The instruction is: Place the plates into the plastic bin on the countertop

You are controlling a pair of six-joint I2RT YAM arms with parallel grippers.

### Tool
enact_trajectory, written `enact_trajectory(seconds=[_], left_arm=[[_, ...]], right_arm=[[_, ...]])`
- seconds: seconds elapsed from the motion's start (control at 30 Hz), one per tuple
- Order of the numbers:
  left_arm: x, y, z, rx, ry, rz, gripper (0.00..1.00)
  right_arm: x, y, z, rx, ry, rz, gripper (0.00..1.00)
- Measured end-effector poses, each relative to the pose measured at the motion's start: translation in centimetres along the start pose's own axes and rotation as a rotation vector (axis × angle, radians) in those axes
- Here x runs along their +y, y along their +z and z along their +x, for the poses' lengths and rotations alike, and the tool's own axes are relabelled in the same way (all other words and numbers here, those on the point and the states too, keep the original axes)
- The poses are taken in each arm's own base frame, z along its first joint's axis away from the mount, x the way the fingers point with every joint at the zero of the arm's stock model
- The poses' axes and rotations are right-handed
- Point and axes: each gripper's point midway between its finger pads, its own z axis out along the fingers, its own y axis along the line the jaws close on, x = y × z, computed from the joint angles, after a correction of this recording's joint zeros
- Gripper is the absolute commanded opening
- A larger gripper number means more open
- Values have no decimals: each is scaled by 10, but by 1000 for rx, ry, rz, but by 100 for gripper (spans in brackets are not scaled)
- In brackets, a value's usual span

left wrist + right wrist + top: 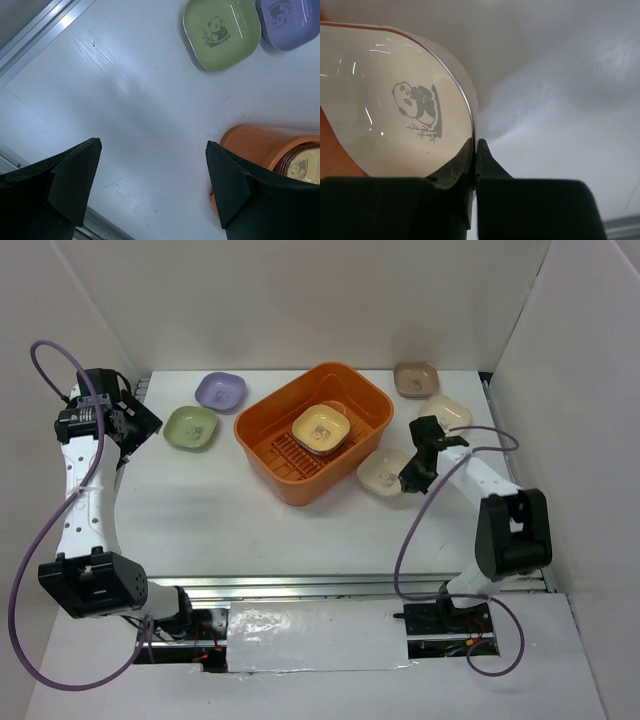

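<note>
The orange plastic bin (pixel 355 405) stands mid-table with a yellow plate (pixel 320 427) inside on others. My right gripper (pixel 410 478) is shut on the rim of a cream plate (pixel 382 470) just right of the bin; the right wrist view shows its panda mark (pixel 415 107) and the rim pinched between my fingers (pixel 476 155). Another cream plate (pixel 447 412) and a brown plate (pixel 415 379) lie behind it. A green plate (pixel 191 427) and a purple plate (pixel 220 390) lie left of the bin. My left gripper (pixel 135 420) is open and empty, left of the green plate (pixel 221 31).
White walls close in the countertop (pixel 200 520) on three sides. A metal rail (pixel 330 587) runs along the front edge. The bin's corner (pixel 260 145) shows beside my left gripper's right finger.
</note>
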Motion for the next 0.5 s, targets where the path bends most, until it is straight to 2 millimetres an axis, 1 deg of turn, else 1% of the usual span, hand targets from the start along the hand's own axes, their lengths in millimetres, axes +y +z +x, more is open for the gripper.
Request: enact_trajectory(seconds=[0.03,0.07,0.13,0.23,0.3,0.37,0.4,0.5], left_arm=[[2,0,-1,-2,-5,-2,99],[2,0,-1,-1,-7,0,99],[2,1,2,8,-5,3,99],[2,3,6,23,-2,5,99],[2,3,6,26,-2,9,99],[1,2,6,25,-2,10,99],[1,2,6,25,-2,11,99],[1,2,6,26,-2,15,99]], right_arm=[[3,-12,11,3,-12,-16,0],[7,-25,16,-3,-11,-37,0],[13,-52,11,-49,17,-80,0],[24,-95,-14,-140,74,-127,0],[30,-120,-30,-192,102,-143,0],[45,-147,-46,-255,126,-205,0],[54,-162,-53,-283,135,-244,0],[74,-202,-59,-331,140,-350,0]])
